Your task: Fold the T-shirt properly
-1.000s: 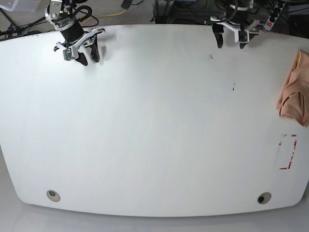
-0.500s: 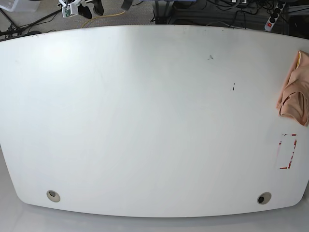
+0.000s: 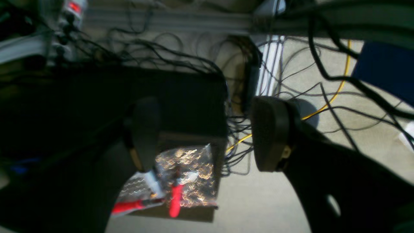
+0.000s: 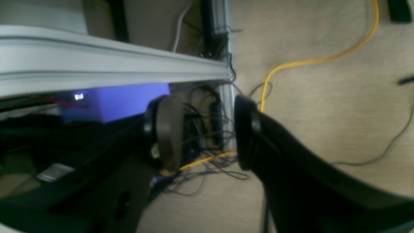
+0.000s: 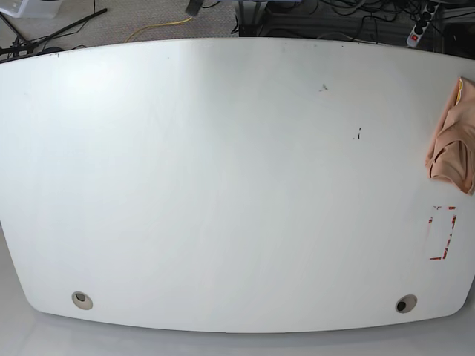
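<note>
A: Where's the T-shirt (image 5: 453, 137)?

B: Bunched in a peach heap at the bench (image 5: 223, 185) edge, on the base view's right side, partly cut off by the frame. Not spread, not folded.

A: Grippers?

B: Neither shows in the base view. Wrist views: left gripper (image 3: 207, 136) released, jaws wide, nothing between them; right gripper (image 4: 202, 129) also released and empty. Both look down at floor and cables (image 4: 310, 61), off the bench.

A: Step in hand, best guess?

B: Drawing both arms back off the bench to rest. To fetch the shirt, I'd send the left arm, since it sits on that side. Pinch a single layer at collar or shoulder, not the whole wad, and drag it to mid-bench so it can be laid flat before any fold. Risk: it slides off the edge if nudged outward.

A: Counts?

B: One shirt, two grippers, two round holes (image 5: 82, 300) near the front edge, one red taped outline (image 5: 442, 233)
</note>
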`<state>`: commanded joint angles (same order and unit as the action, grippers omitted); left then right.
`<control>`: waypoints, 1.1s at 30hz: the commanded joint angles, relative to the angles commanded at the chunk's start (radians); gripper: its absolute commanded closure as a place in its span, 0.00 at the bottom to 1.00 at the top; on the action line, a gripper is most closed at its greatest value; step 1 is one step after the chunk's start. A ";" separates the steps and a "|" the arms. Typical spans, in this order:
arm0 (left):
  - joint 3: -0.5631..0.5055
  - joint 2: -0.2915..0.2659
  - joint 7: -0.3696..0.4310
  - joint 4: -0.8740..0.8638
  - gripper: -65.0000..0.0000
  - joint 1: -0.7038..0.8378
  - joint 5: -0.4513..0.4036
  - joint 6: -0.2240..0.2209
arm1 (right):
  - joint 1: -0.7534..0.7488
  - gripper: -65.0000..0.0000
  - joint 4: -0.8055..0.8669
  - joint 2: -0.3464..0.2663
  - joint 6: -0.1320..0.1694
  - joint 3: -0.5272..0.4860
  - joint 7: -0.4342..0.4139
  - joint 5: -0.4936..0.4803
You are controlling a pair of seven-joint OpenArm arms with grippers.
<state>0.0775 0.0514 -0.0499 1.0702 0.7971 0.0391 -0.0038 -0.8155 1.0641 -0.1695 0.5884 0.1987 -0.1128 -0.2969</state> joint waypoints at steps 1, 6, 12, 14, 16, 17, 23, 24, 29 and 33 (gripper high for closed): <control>0.000 0.005 -0.002 -0.051 0.39 -0.037 0.000 0.000 | 0.038 0.63 -0.052 0.003 -0.002 -0.005 -0.002 0.034; 0.005 0.009 -0.005 -0.269 0.39 -0.187 0.000 0.000 | 0.193 0.63 -0.235 0.035 -0.031 -0.006 -0.002 0.196; 0.000 0.035 0.003 -0.551 0.38 -0.371 0.000 0.000 | 0.351 0.63 -0.419 0.049 -0.117 -0.011 0.002 0.338; -0.002 0.035 0.020 -0.629 0.38 -0.427 0.000 0.003 | 0.408 0.63 -0.496 0.046 -0.127 -0.011 -0.002 0.358; -0.005 0.035 0.028 -0.686 0.38 -0.477 0.000 0.003 | 0.470 0.63 -0.571 0.044 -0.129 -0.011 -0.002 0.371; -0.012 0.035 0.028 -0.710 0.38 -0.500 0.000 0.003 | 0.493 0.63 -0.595 0.043 -0.129 -0.012 0.002 0.371; -0.023 0.037 0.028 -0.833 0.38 -0.612 -0.002 0.002 | 0.597 0.63 -0.717 0.023 -0.176 -0.012 0.005 0.371; -0.023 0.035 0.028 -0.852 0.38 -0.629 -0.002 0.002 | 0.611 0.63 -0.727 0.021 -0.184 -0.012 0.005 0.371; -0.023 0.029 0.028 -0.904 0.38 -0.675 -0.002 0.000 | 0.631 0.62 -0.735 0.021 -0.190 -0.014 0.006 0.371; -0.023 0.029 0.028 -0.905 0.38 -0.678 -0.002 0.000 | 0.632 0.62 -0.735 0.023 -0.190 -0.014 0.026 0.371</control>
<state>0.0545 0.0806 -0.0222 0.1649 0.1189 0.0376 -0.0038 -0.1834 0.3291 -0.1465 0.3982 0.1849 -0.0867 0.0744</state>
